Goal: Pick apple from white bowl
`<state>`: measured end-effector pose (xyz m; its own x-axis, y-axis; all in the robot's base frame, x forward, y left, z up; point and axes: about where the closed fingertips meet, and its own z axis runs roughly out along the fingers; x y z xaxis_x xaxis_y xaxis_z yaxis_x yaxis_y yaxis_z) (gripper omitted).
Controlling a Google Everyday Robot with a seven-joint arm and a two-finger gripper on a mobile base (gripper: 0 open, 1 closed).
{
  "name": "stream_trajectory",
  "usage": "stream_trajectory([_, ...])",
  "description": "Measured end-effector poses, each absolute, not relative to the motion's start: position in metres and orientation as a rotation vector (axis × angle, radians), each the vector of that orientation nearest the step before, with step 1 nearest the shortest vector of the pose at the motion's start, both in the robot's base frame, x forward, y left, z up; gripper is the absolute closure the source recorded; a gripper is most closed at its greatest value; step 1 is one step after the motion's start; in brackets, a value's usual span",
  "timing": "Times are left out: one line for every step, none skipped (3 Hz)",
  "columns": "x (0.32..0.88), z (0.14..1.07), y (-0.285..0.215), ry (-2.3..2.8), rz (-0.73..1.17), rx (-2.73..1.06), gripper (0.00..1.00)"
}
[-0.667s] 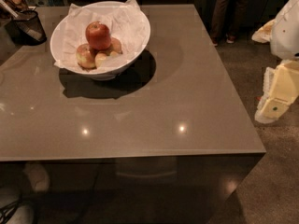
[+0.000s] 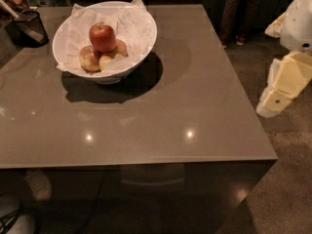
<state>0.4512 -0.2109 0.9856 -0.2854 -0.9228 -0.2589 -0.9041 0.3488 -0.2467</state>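
While the gripper hangs beside the right edge of the table, off the tabletop and over the dark floor, nothing is in its grasp that can be seen, and whether it is parted or closed cannot be told from this angle. Its pale yellow and white body is tilted, and the white arm rises above and behind it at the edge of the view. Well away from the gripper, across the bare grey tabletop toward the far left corner, stands the white bowl, upright and lined with crumpled white paper that sticks up past its rim. Inside that bowl the apple, deep red and glossy, sits on top of the pile, resting on smaller, paler apples that lie beneath and in front of it. Nothing touches the red apple from above. Farther still from the gripper, beyond the bowl at the left edge of the table, is a dark mesh cup with something light leaning in it. Behind the gripper, past the far right corner of the table, a person's legs stand on the floor.
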Motion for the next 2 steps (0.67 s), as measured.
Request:
stream_trajectory([0.5026,1.0083,-0.1724,2.252,-0.019,-1.569,0.0])
stream_trajectory([0.5051,1.0107,-0.1693,2.238,-0.023,-1.567,0.0])
